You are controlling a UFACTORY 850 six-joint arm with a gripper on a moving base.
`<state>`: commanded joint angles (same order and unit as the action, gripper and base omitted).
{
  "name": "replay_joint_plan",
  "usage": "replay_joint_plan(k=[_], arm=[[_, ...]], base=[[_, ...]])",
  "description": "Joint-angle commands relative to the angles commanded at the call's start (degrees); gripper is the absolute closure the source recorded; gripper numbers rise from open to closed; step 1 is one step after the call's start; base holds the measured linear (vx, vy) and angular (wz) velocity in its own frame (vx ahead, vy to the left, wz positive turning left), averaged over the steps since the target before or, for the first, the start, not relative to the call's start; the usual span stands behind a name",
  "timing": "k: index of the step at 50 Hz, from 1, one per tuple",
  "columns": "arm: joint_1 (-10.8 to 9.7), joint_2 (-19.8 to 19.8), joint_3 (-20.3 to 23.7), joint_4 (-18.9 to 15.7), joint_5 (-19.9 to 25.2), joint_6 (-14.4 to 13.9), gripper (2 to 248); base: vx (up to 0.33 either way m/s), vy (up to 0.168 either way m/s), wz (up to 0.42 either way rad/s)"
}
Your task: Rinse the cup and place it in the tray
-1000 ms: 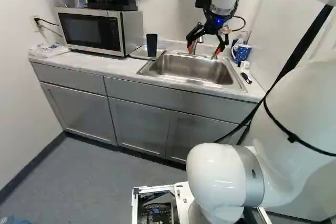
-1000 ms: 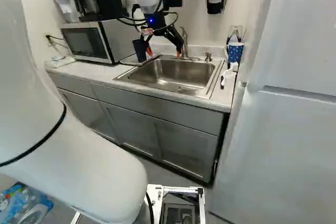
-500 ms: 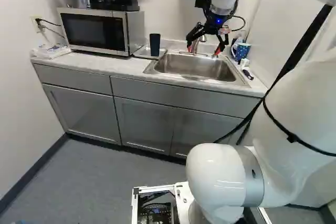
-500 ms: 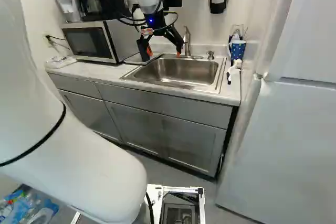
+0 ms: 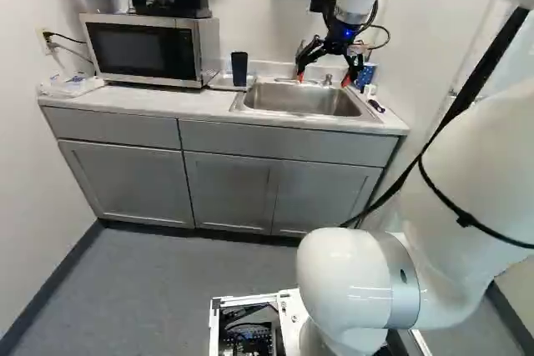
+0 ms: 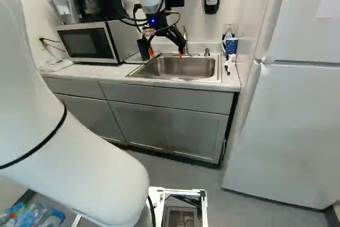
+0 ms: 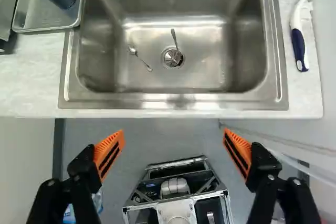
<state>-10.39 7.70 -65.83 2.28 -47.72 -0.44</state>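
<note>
Cup (image 5: pixel 239 68): dark, upright in the tray (image 7: pixel 39 20), between microwave (image 5: pixel 138 49) and sink (image 7: pixel 210 66).
Gripper (image 5: pixel 324 79): I see its fingers released, wide apart.
Sink floor: spoon (image 7: pixel 133 51), plus a slim utensil (image 7: pixel 174 37) at the drain (image 7: pixel 171 60).
Counter (image 7: pixel 31 77): brush (image 7: pixel 298 40) by the sink's edge opposite the tray.

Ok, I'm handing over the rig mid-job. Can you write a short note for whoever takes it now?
End effector: open and empty.
Things: dark blue tapered cup upright in the shallow grey metal tray, beside the stainless steel sink. Two metal spoons lie in the sink. A blue spotted cup stands at its other side.
Done: the dark cup is in the tray; whether it was rinsed can't be told.
Left: if unrinsed, probably rinse it and put it back; otherwise likely just withdraw.
</note>
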Motion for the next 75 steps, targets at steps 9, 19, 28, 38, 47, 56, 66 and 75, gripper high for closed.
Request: replay_joint_plan(k=[9,19,28,38,47,56,66,75], arm=[[0.0,0.0,0.0,0.0,0.0,0.0,3],[0.0,0.0,0.0,0.0,0.0,0.0,3],[0.0,0.0,0.0,0.0,0.0,0.0,3],[0.0,0.0,0.0,0.0,0.0,0.0,3],[0.0,0.0,0.0,0.0,0.0,0.0,3],[0.1,0.0,0.0,0.0,0.0,0.0,3],[0.1,0.0,0.0,0.0,0.0,0.0,3],[0.1,0.0,0.0,0.0,0.0,0.0,3]], base=[[-0.164,0.127,-0.236],[-0.176,0.101,-0.238],[-0.190,0.101,-0.140],[-0.176,0.119,-0.009],[-0.135,0.087,0.000],[-0.027,0.026,-0.029],[0.001,-0.007,0.002],[0.000,0.000,0.000]])
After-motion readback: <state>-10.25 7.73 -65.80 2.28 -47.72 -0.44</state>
